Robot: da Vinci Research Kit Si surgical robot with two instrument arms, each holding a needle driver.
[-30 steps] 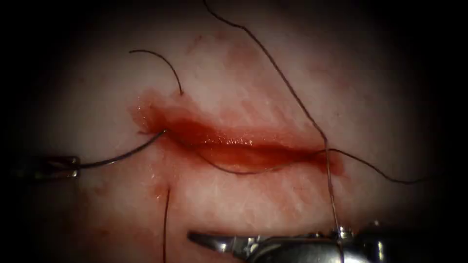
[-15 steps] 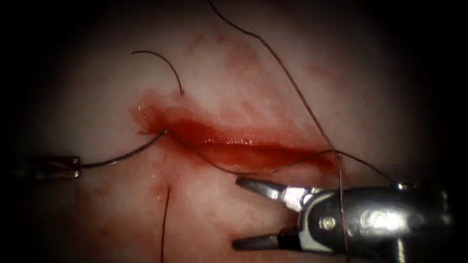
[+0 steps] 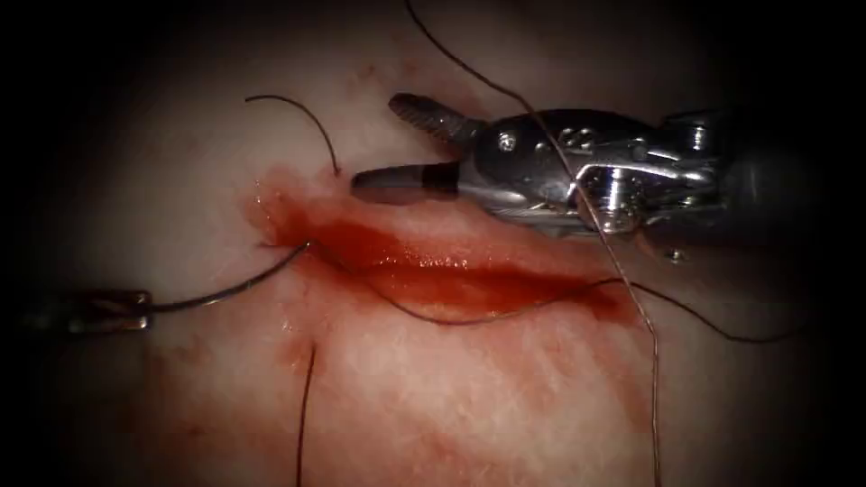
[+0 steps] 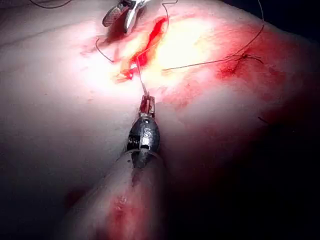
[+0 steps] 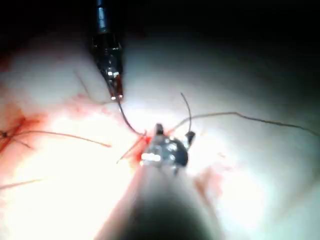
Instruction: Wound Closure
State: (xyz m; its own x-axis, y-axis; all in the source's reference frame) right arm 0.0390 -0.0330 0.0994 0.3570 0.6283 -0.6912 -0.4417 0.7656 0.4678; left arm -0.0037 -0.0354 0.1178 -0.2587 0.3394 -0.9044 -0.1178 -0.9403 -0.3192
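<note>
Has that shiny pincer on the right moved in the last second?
Yes. The right pincer, jaws open and empty, has crossed from below the cut to above it. The left pincer holds the needle.

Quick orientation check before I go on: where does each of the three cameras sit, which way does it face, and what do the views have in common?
Endoscope view: above and in front of the red cut in the pale pork tissue; the right arm's steel tool, open, enters from the right; the left arm's tool grips the curved steel needle.
Left wrist view: looks along its shaft at its own tool holding the needle.
Right wrist view: looks along its shaft at its own tool.
Shared: cut, needle and dark thread.
</note>
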